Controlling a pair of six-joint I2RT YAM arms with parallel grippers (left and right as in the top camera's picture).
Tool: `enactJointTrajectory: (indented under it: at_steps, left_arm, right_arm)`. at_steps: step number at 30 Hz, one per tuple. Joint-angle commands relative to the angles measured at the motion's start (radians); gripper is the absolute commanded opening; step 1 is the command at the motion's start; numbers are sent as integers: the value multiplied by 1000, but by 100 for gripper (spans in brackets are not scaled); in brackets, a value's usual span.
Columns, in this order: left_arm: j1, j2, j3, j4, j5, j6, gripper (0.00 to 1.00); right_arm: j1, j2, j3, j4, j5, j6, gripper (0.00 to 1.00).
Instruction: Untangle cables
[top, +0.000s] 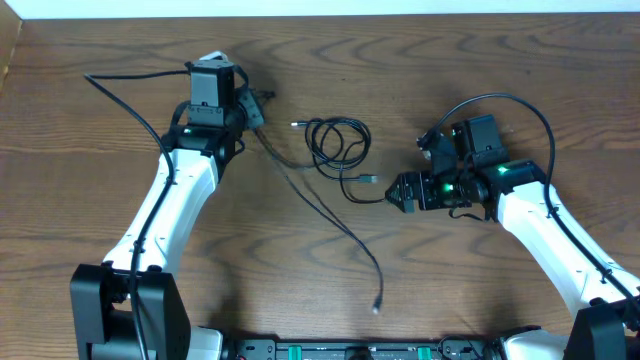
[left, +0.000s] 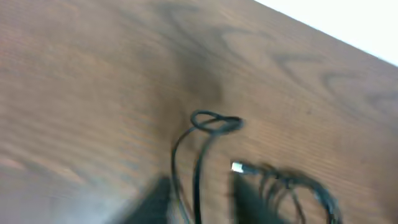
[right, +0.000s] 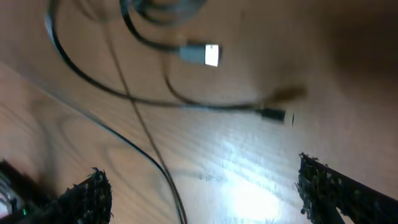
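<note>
Cables (top: 313, 138) lie mid-table (top: 480, 300): one black coil (top: 350, 128) looped, a long strand (top: 340, 225) trailing toward the near edge. Untangling looks barely begun. Left gripper (top: 256, 108) sits narrow around strands, its grip unclear. Right gripper (top: 403, 193) gapes wide beside a plug (top: 369, 180).
</note>
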Motion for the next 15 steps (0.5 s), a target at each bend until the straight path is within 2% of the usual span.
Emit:
enactJointTrajectory:
  at_steps: [1, 2, 5, 9, 12, 15]
  left_arm:
    - [1, -3, 8, -99, 30, 24, 62]
    - [1, -3, 8, -129, 28, 24, 71]
    - [1, -3, 8, -235, -28, 13, 82]
    - [2, -3, 8, -370, -167, -144, 86]
    - [2, -3, 8, -431, -105, -271, 88]
    - [2, -3, 8, -431, -5, -275, 88]
  right_arm:
    - [4, 5, 1, 88, 6, 69, 91]
    - [4, 5, 1, 126, 6, 95, 89]
    - [6, 6, 1, 271, 7, 152, 86]
    - [12, 45, 2, 463, 7, 200, 85]
    - [13, 129, 28, 551, 34, 220, 84]
    - [16, 219, 82, 550, 74, 218, 84]
